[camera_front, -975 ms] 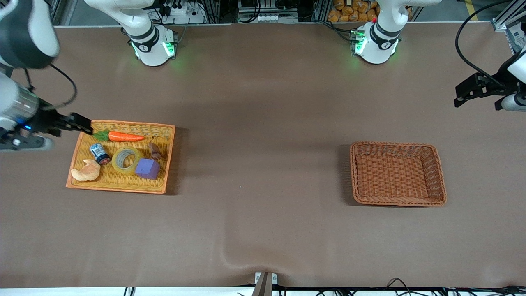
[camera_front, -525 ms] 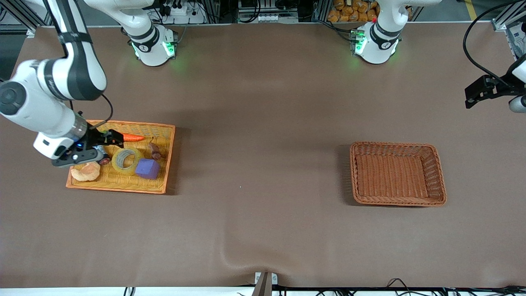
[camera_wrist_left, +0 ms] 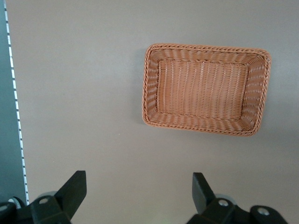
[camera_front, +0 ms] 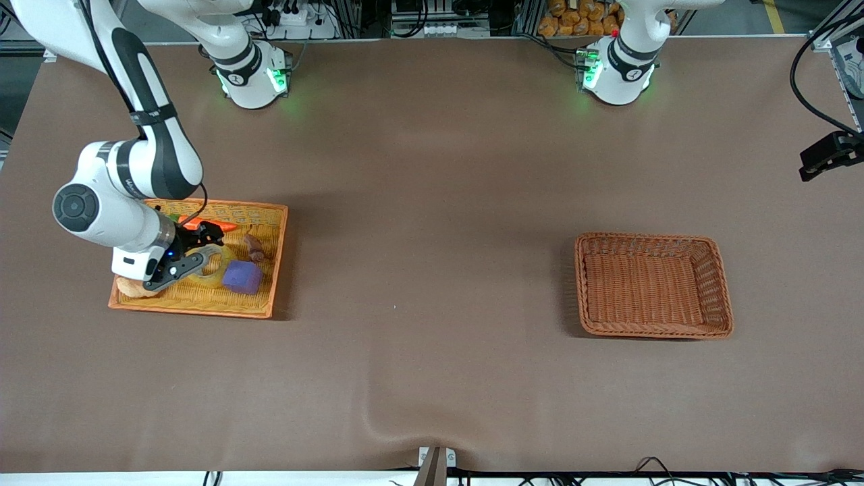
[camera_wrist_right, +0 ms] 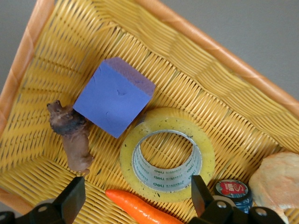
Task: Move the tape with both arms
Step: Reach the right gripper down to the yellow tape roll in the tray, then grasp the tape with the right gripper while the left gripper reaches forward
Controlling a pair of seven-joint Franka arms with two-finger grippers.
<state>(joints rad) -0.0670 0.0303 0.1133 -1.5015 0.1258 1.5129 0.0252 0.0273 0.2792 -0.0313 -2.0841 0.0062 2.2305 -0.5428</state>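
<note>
The job has barely begun: the tape [camera_wrist_right: 167, 159] lies flat in the yellow tray [camera_front: 263, 223] at the right arm's end of the bench [camera_front: 432, 202], touching the purple cube [camera_wrist_right: 113, 101], with the carrot [camera_wrist_right: 140, 207] just beside it and the small can [camera_wrist_right: 232, 190] and a bread roll [camera_wrist_right: 280, 179] close by. Nothing has been lifted, passed over or put down, and the brown basket [camera_front: 653, 285] toward the left arm's end has nothing in it.

The right gripper [camera_front: 192, 253] hangs low over the tape with its jaws spread wide and holding nothing, the ring between the fingertips [camera_wrist_right: 74, 198] in its wrist view. The left gripper [camera_wrist_left: 139, 191] waits up high past the basket, open and empty too.

A second ago the right gripper sat at the tray's edge by the carrot; since then it has swung in over the ring and dropped. The left arm has drawn back toward the bench's edge
</note>
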